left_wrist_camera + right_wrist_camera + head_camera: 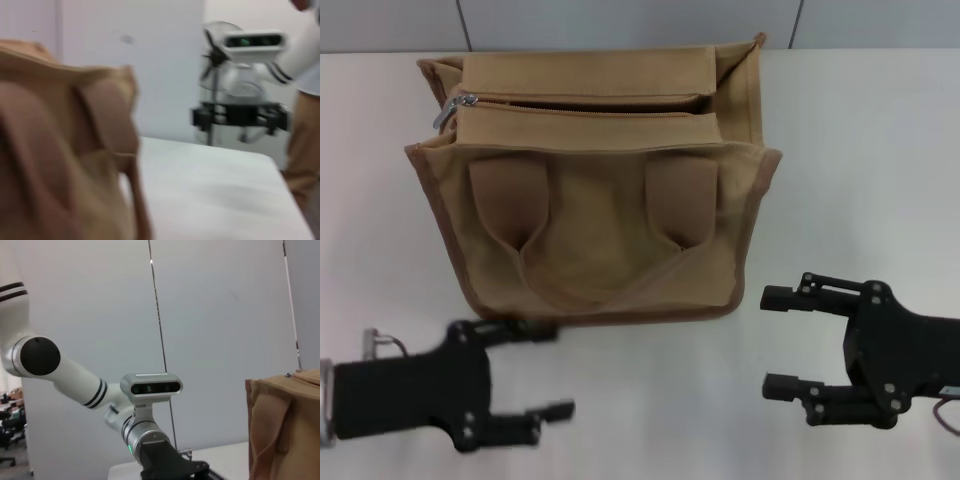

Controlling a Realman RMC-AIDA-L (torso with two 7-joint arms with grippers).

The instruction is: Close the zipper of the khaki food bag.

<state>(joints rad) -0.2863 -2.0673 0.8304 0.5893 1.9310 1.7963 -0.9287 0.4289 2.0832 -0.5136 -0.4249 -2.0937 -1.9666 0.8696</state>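
The khaki food bag (595, 190) stands upright on the white bench (860, 180), toward its far side and a little to the robot's left of centre, with a pale panelled wall (620, 22) behind it. Nothing else lies on the bench near the bag, and nothing stands between the bag and the two grippers. One looped strap handle hangs down over the near face, toward the robot.

The zipper (580, 108) runs along the bag's top with its long axis left to right across the head view. It is open along most of its length, a dark gap showing between the two rows of teeth, and its silver pull tab (453, 108) sits at the robot's left end.

The left gripper (545, 372) hovers over the bench just in front of the bag's near left corner, fingers spread and holding nothing. The right gripper (780, 340) waits beside the bag's near right corner, also released, its fingers pointing toward the left.
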